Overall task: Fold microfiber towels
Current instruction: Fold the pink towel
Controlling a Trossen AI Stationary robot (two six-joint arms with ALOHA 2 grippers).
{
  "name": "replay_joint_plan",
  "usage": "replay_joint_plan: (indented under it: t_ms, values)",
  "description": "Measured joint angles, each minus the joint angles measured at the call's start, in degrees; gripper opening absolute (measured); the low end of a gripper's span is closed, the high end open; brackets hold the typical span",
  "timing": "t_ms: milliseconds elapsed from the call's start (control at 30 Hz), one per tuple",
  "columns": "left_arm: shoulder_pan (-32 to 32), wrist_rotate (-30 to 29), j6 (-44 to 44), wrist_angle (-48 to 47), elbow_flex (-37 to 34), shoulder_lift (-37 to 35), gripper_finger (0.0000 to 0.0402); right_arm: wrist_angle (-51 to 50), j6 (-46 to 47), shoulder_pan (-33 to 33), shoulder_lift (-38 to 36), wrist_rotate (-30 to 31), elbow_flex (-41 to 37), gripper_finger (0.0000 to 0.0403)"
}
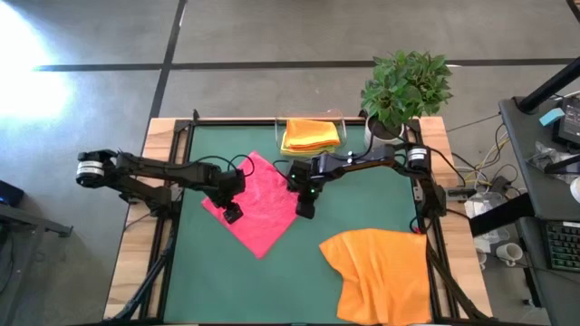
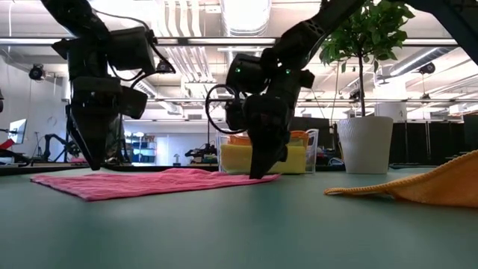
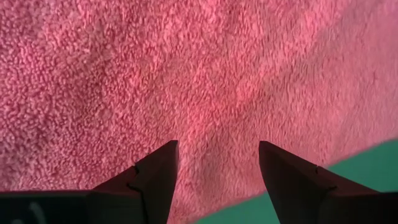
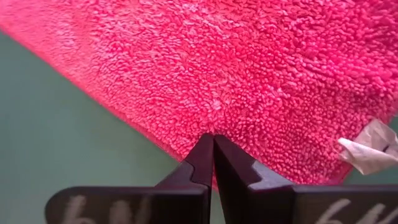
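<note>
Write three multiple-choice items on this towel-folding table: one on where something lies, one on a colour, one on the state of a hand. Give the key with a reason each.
1. Where does the loose orange towel lie in the high view?
A. under the plant
B. at the table's near right part
C. beneath the left arm

2. What colour is the towel spread flat between the two arms?
A. pink
B. lime green
C. yellow

3. How do the two hands stand?
A. both open
B. left shut, right open
C. left open, right shut

Key:
1 B, the high view shows it crumpled at the lower right of the green mat, away from the plant.
2 A, the pink towel fills both wrist views.
3 C, the left hand shows a wide gap over the cloth, while the right hand has its fingers pressed together at the pink towel's edge.
</note>
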Motion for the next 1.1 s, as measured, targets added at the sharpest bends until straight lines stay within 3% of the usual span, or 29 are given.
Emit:
replay_joint_plan:
  t_ms: [167,333,533,667,900,1100]
  values:
    - [0.0,0.6,0.2,0.0,1.1,0.0,0.0207,-2.9,-0.4,-0.1,-1.3,2.3,-0.1,0.0008]
    - [0.0,1.1,1.8,0.0,2.6,-0.5,0.0207,-10.8,-4.9,-0.1,-4.3,9.9,-0.5,0.0008]
    - [-0.3,1.1,1.5,0.0,2.8,-1.3,0.0207,-11.8,-9.8,0.7,-9.0,9.1,-2.3,0.0008]
    - [-1.1,1.5,0.2,0.1,2.8,-2.0,0.0207,-6.5,-9.2,1.8,-11.6,7.5,-5.9,0.0008]
    - [-1.8,1.6,0.5,0.0,2.8,-4.5,0.0207,14.3,1.3,4.5,-11.6,-4.9,-12.6,0.0008]
    - [-2.5,1.6,0.8,0.0,2.7,-7.2,0.0207,26.3,12.7,8.5,-11.1,-4.7,-14.6,0.0008]
